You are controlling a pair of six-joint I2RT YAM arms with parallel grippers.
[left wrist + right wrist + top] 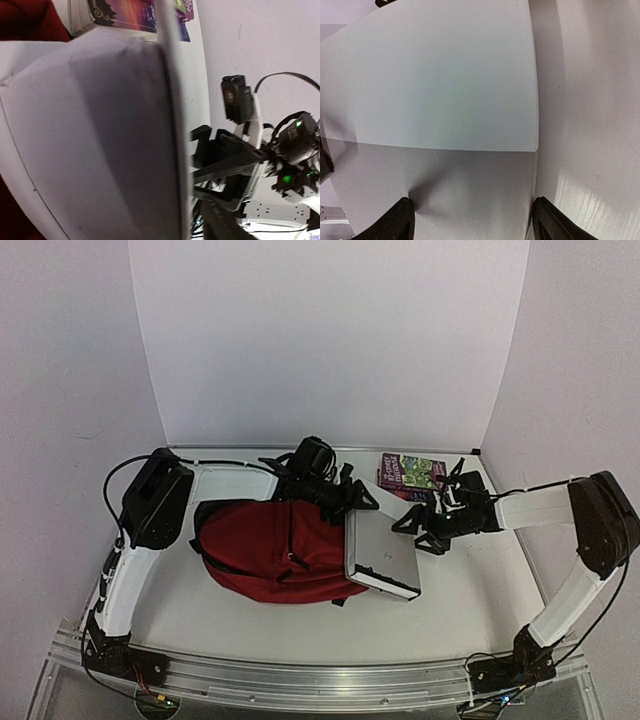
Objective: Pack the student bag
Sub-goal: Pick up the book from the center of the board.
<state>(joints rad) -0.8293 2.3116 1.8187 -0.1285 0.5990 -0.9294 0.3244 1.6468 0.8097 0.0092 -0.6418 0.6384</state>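
bag (pixel 262 552): dark red, soft, black zips, slumped left of centre on table (pixel 480 590). my left gripper (pixel 358 500) at its upper right, finger spread unclear. grey book (pixel 383 558) leans against bag. my right gripper (pixel 421 532): fingers wide at book's edge.

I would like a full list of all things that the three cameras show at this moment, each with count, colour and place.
student bag: one, dark red with black straps, on the table, left of centre.
grey book: one, grey, tilted, at the bag's right side.
colourful books: small stack, number unclear, purple and green, back right of the table.
table: one, white.
left end effector: one, black, at the grey book's far edge.
right end effector: one, black, fingers apart, at the book's far right corner.
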